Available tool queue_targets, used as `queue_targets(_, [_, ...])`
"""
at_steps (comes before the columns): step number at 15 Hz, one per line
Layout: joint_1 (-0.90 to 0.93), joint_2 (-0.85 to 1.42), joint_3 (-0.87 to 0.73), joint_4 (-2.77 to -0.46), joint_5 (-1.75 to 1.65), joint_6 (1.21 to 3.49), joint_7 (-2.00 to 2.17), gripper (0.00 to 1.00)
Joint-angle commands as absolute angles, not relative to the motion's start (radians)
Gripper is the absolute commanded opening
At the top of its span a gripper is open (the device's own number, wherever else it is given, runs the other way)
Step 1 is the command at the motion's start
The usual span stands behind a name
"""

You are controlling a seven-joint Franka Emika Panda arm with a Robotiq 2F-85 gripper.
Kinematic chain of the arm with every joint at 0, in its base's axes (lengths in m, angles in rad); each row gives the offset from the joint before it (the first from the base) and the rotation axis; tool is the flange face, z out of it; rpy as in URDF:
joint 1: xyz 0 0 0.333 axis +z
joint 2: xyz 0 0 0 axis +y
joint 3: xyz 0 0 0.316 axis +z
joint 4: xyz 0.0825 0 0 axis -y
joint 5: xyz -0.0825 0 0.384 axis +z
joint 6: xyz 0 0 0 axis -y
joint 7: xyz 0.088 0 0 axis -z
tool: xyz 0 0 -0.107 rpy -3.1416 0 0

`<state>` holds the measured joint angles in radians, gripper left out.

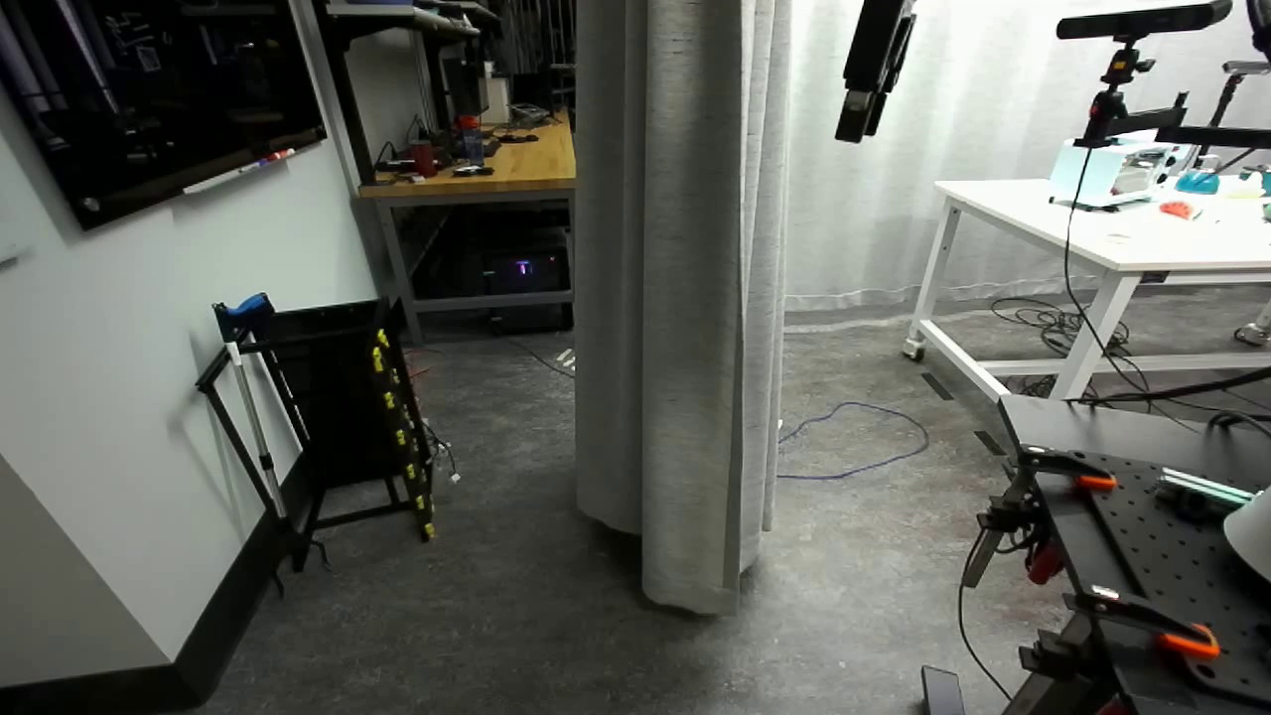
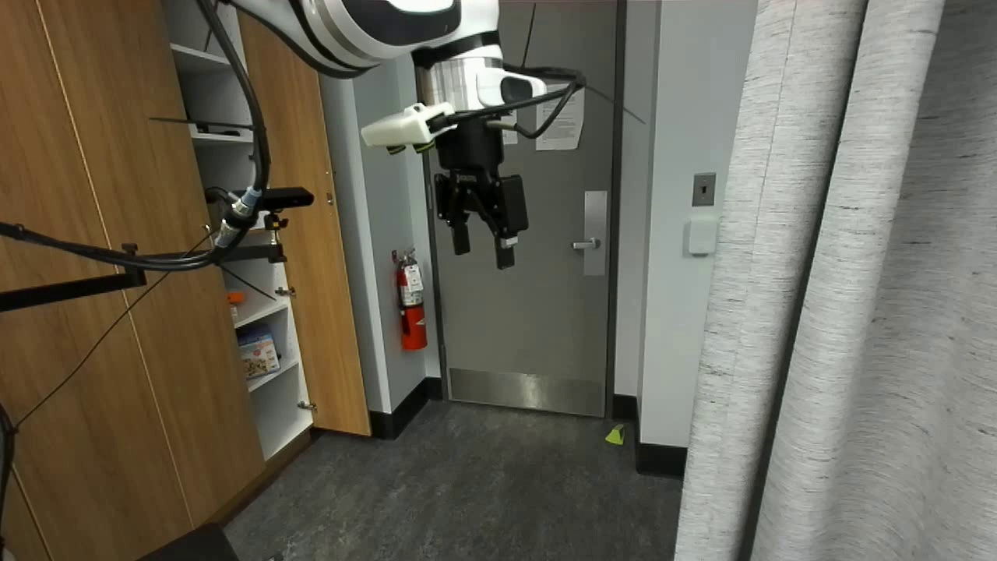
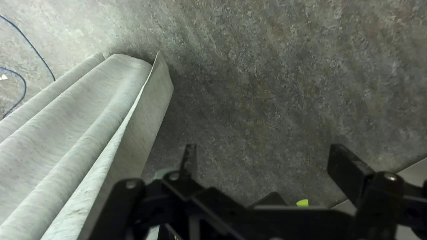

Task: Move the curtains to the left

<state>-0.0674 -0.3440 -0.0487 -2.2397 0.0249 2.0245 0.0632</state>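
A light grey curtain hangs in bunched vertical folds, its hem just above the floor. It also shows at the right side of an exterior view and along the left of the wrist view. My gripper is high up, to the left of the curtain in that exterior view. In an exterior view my gripper hangs pointing down, left of the curtain, with a gap between its fingers. In the wrist view the fingers of my gripper are wide apart with only floor between them. The curtain's free edge lies outside the left finger.
A black perforated table with clamps and a white table stand right of the curtain. A paler curtain hangs behind. A wooden workbench and black folded frame are left. A door and cabinets show too.
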Motion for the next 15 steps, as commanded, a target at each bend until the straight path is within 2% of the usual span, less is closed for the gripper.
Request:
queue_targets(1, [-0.098,-0.326,-0.068,-2.204,0.004,2.073,0.086,1.00])
queue_targets(15, [-0.191,-0.223,-0.116,-2.100,-0.145,2.338,0.119,1.00])
